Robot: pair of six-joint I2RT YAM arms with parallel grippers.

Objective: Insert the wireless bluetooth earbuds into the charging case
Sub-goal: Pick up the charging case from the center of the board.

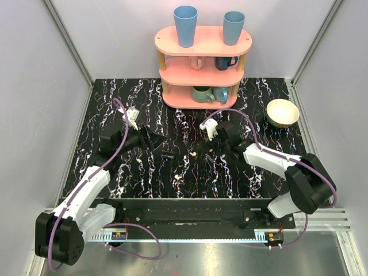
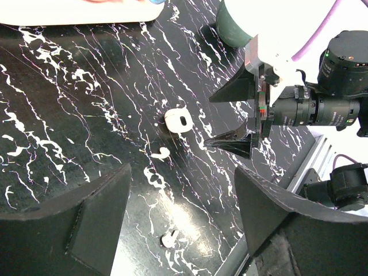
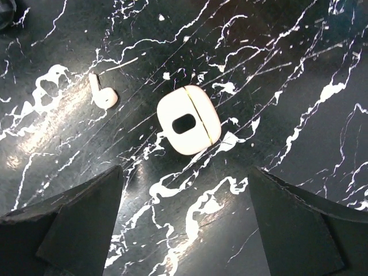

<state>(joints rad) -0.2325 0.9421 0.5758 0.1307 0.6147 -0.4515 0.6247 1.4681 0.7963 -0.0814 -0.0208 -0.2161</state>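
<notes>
Above the charging case [image 3: 188, 121], hovering with right end effector [image 3: 185, 172] spread wide, gripping nothing; facing the case with left end effector [image 2: 183, 172] gaping, empty; seeing two earbuds [image 2: 161, 153] lying near it on tabletop [image 3: 287, 86].

Smooth plastic charging case [image 3: 204, 115] — glossy marbled table [image 3: 299, 69].

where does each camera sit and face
top external: above, behind the bases, looking down on the black marbled table; left arm and right arm show.
left wrist: facing across to the small cream-white rounded charging case; own fingers, open right gripper.
right wrist: straight down on that case; own fingers.
shared: both wrist views hold the case.
</notes>
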